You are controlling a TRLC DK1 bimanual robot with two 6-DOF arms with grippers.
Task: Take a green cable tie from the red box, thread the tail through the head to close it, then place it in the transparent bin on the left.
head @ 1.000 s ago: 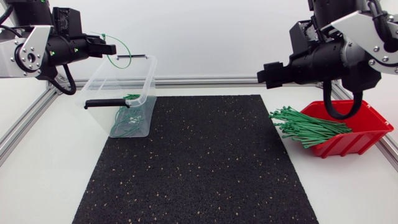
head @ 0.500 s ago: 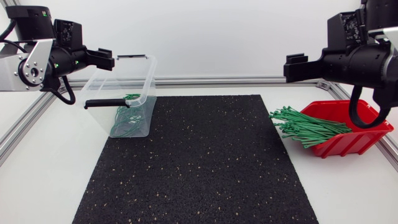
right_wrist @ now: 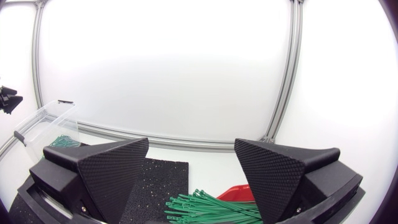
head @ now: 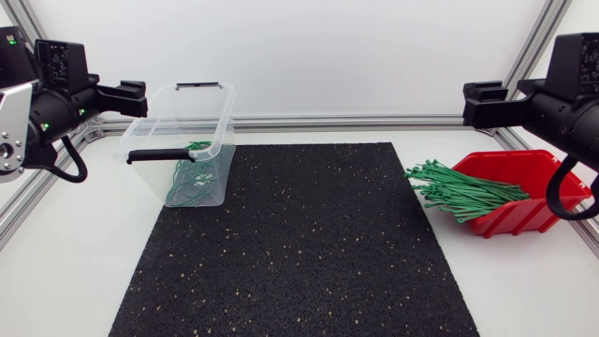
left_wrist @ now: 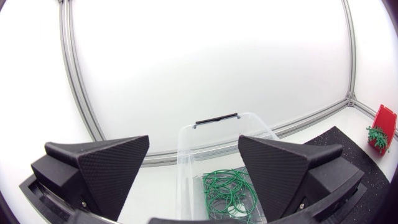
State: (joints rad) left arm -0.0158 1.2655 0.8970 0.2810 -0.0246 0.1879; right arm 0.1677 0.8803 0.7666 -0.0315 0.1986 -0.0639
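Left gripper (head: 138, 90): the two broad black fingers stand wide apart with nothing between them. It hangs in the air off the left side of the black mat (head: 299, 243), out past the mat's far left corner.

Right gripper (head: 468, 103): its fingers are likewise spread apart and hold nothing. It hangs in the air off the mat's right side, out past the far right corner.

Transparent bin (head: 227, 110): a clear plastic tub with a black handle (head: 159, 154) at each end. It stands at the mat's far left corner, straddling the mat's left edge.

Closed ties (head: 187, 183): a tangle of green loops lies at the bottom of the bin, just inside the mat's left edge. In the left wrist view they show ahead of the open fingers, down inside the tub.

Red box (head: 543, 211): it sits on the white table (head: 75, 262), just off the mat's right edge, towards the far right corner.

Green cable ties (head: 463, 192): a thick bundle of straight ties lies in the red box and juts over its low front lip. The tips reach about as far as the mat's right edge.
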